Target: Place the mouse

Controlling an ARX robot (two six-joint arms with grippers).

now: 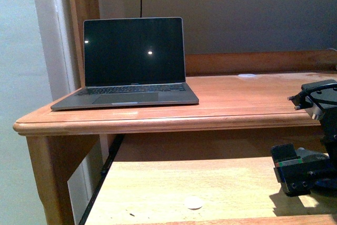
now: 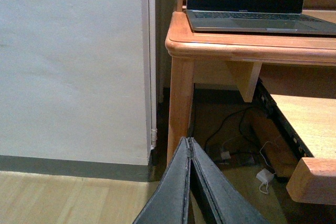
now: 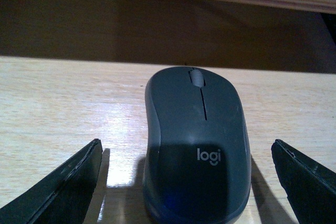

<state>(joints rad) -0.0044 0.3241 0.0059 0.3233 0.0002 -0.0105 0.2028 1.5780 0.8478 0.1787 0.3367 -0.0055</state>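
Right claw [image 3: 186, 145] is wide open — the mouse [image 3: 197, 129] sits between its fingers [image 3: 63, 187], not touching, on the light shelf [image 3: 63, 93] under the bench [image 1: 237, 98]. Left claw [image 2: 189, 148] is pressed closed.

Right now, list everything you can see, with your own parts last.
laptop: one, grey with a dark screen, open on the left of the desk top.
desk: one, reddish-brown wood, against the wall.
pull-out shelf: one, pale wood, below the desk top.
mouse: one, dark grey, on the pull-out shelf.
round mark: one, white, near the shelf's front.
plug: one, white, on the floor under the desk.
left gripper: black, shut, low beside the desk leg.
right gripper: black, open, either side of the mouse, not touching it.
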